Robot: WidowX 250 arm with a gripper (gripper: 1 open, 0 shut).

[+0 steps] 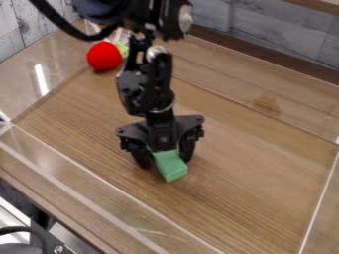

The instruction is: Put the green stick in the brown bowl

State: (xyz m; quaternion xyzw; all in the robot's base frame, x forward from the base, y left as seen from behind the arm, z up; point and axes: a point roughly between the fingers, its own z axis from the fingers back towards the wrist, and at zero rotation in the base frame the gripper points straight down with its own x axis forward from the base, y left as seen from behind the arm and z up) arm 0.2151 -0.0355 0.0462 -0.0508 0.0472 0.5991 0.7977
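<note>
Basically, gripper [162, 149]: over green stick [167, 167], fingers apart or clamped, can't tell.
Red ball [105, 56]: beside arm [143, 60].

The upper end of the green stick [169, 167] is hidden by the tool [159, 147]; whether its fingertips touch the stick is too small to tell; the arm [119, 14] is cut off by the top edge.
</note>
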